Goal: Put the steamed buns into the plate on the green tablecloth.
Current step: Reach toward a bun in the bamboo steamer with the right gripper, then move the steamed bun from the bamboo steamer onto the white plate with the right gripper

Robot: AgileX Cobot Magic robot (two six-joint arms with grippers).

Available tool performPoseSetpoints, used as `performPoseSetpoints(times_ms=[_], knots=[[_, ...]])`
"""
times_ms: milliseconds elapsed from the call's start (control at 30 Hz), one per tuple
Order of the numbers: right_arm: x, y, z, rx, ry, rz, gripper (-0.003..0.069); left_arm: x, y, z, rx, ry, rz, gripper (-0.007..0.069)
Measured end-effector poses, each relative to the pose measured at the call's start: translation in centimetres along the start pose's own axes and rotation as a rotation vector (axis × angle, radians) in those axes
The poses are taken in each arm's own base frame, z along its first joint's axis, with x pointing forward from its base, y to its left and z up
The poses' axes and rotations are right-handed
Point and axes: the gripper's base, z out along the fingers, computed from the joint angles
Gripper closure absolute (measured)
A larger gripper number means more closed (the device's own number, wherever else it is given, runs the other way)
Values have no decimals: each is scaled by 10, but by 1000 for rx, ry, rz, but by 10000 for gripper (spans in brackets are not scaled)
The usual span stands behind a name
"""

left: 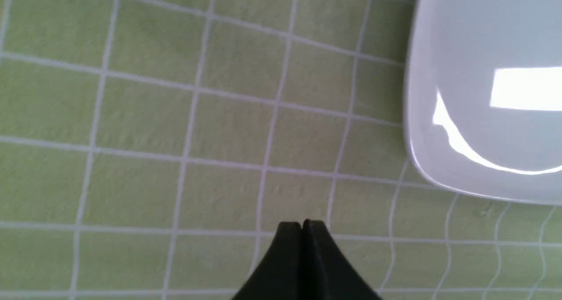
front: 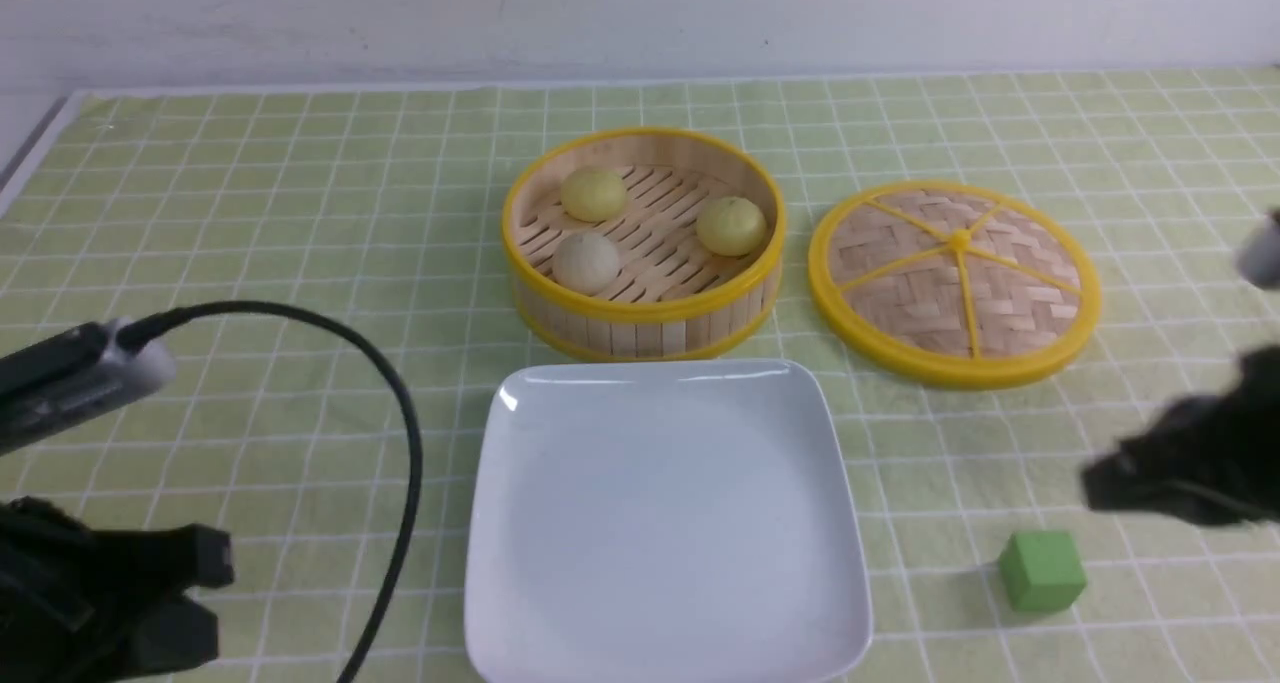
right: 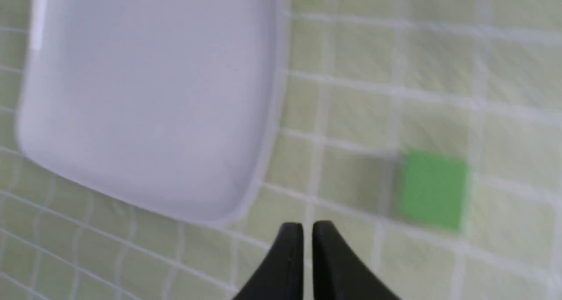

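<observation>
Front view | three ball-round steamed buns [front: 586,262], no long axis, sit in the steamer basket [front: 645,315] just behind the plate [front: 665,523] on the green tablecloth [front: 300,263] | my left gripper [left: 302,224] pressed together beside the plate's left edge | my right gripper [right: 307,225] tips nearly touching, off its right corner | buns well ahead of both

The black left arm [front: 90,583] sits low at about eight o'clock in the front view. A grey camera block [front: 80,378] on its wrist trails a looped black cable [front: 405,443]. The tapered tips of the black left gripper [left: 302,224] are pressed together. The black right arm [front: 1185,463], blurred, enters at about four o'clock. Its black right gripper [right: 307,225] shows only a hairline slit between the tips.
</observation>
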Motion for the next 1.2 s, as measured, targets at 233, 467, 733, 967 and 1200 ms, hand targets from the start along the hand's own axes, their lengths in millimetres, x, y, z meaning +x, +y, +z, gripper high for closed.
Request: performPoseSetpoints(times_ms=[233, 467, 733, 967, 1200], knots=[[-91, 24, 81, 55, 107, -146, 402, -8, -2, 9, 30, -3, 2, 606], [-173, 40, 161, 242, 130, -268, 290, -9, -2, 9, 33, -11, 2, 513], [-218, 41, 216, 296, 26, -315, 285, -9, -2, 9, 34, -11, 1, 392], [-209, 17, 256, 345, 42, -254, 348, -8, -2, 9, 37, -5, -1, 372], [-213, 20, 239, 322, 61, -289, 644, -8, -2, 9, 39, -3, -2, 375]])
